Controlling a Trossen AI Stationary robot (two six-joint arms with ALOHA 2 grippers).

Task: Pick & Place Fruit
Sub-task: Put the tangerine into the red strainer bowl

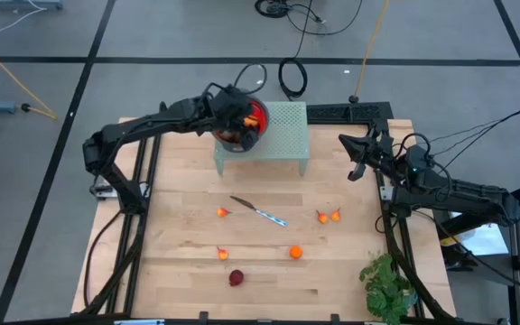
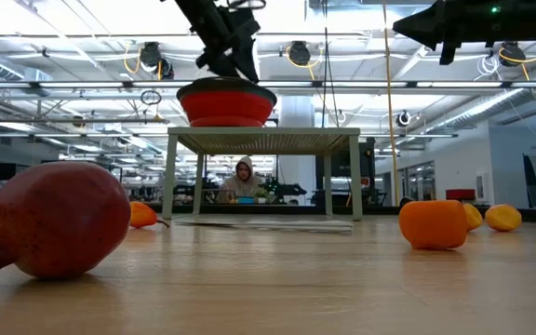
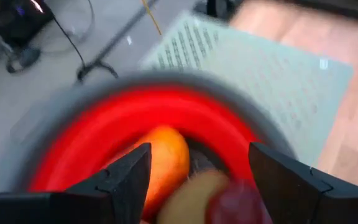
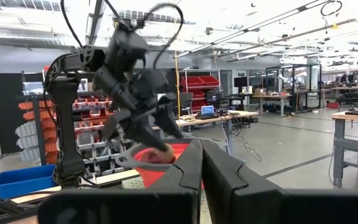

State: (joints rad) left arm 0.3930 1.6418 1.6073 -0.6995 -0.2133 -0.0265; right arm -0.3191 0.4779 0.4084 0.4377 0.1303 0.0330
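Note:
A red bowl (image 1: 253, 116) stands on a pale green perforated stand (image 1: 285, 135) at the table's far side. In the left wrist view it holds an orange piece (image 3: 166, 158), an olive-brown oval (image 3: 194, 193) and a dark red one (image 3: 238, 202). My left gripper (image 3: 197, 152) hangs open just above the bowl, its fingers on either side of these pieces. More fruit rests on the table: small orange pieces (image 1: 223, 212), (image 1: 329, 216), (image 1: 222, 254), (image 1: 295, 252) and a dark red round one (image 1: 236, 277). My right gripper (image 1: 357, 149) waits shut in the air at the table's right. My left gripper comes at the bowl from above with its fingers (image 3: 129, 171) spread over the fruit inside. The olive-brown oval lies between and below them. I cannot tell whether either finger touches it.
A thin silver knife (image 1: 260, 213) lies mid-table between the orange pieces. A green leafy plant (image 1: 386, 284) sits at the near right corner. In the low view the dark red fruit (image 2: 54, 219) is closest and one person sits far behind the stand.

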